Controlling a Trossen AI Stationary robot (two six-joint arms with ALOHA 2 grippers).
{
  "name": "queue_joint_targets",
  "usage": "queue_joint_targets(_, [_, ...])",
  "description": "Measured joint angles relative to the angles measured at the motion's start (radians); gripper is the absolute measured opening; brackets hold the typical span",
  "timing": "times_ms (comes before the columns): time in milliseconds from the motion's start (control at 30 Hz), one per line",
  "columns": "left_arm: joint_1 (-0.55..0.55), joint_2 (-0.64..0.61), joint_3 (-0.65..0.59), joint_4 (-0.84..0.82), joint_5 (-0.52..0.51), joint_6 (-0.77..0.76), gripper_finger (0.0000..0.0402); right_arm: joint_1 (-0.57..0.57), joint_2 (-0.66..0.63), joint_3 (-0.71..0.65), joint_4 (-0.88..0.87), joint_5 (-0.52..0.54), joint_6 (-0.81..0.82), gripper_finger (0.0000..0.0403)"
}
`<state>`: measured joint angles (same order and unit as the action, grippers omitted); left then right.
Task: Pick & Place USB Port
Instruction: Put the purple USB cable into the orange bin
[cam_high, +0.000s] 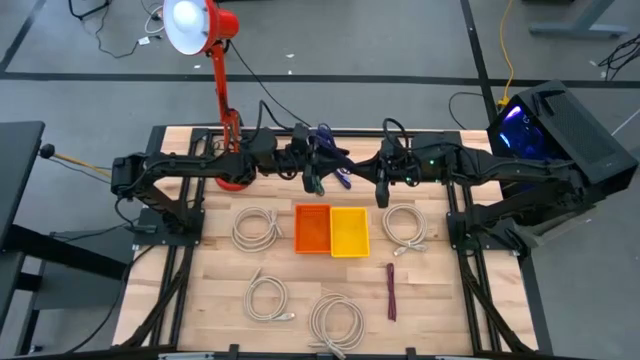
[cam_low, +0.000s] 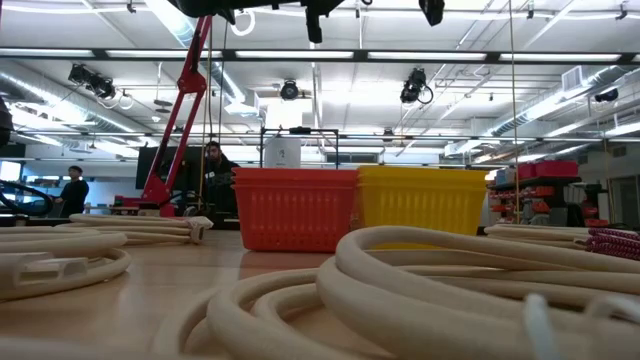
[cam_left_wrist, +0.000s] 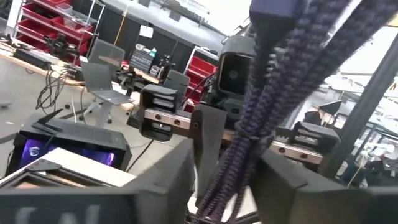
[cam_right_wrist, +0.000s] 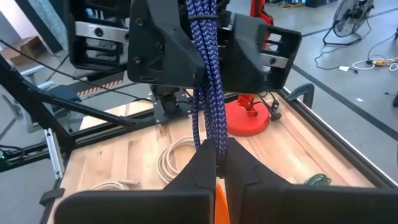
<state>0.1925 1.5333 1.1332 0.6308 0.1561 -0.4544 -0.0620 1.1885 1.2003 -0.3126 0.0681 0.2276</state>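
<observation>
A blue-purple braided cable bundle hangs high above the table's far middle, between my two grippers, which face each other. My left gripper comes from the table's left, its fingers close on either side of the bundle. My right gripper comes from the right and is shut on the same bundle. The orange bin and the yellow bin stand side by side below, in the table's middle. My left gripper has the bundle's wrapped middle between its two fingers, coming level from the table's left. The bundle is clear of the table. My right gripper pinches the bundle between its two fingertips, level from the table's right. The strands run on from its fingers to the left gripper.
Coiled white cables lie around the bins: far left, far right, near left and near middle. A dark red cable lies at the near right. A red lamp stands at the far left.
</observation>
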Motion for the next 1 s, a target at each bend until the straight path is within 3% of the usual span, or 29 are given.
queue_joint_targets(100, [0.000, 0.000, 0.000, -0.002, 0.010, 0.038, 0.0035, 0.000, 0.000, 0.000, -0.016, -0.002, 0.000, 0.0004])
queue_joint_targets(133, [0.000, 0.000, 0.000, -0.004, 0.016, 0.041, 0.0023, 0.000, 0.000, 0.000, -0.023, -0.002, 0.000, 0.0004])
queue_joint_targets(267, [0.001, 0.000, 0.000, -0.065, -0.016, 0.043, 0.0019, 0.000, 0.000, 0.000, -0.059, -0.005, 0.001, 0.0014])
queue_joint_targets(567, [0.030, -0.004, -0.006, -0.384, -0.056, 0.041, 0.0018, -0.004, -0.065, 0.002, -0.106, -0.035, -0.044, 0.0099])
queue_joint_targets(833, [-0.029, -0.040, -0.001, -0.657, -0.030, -0.060, 0.0018, -0.077, -0.203, 0.001, -0.242, 0.203, -0.114, 0.0124])
queue_joint_targets(1000, [-0.135, -0.043, -0.004, -0.964, -0.169, -0.149, 0.0018, -0.142, -0.267, 0.001, -0.335, 0.237, -0.112, 0.0120])
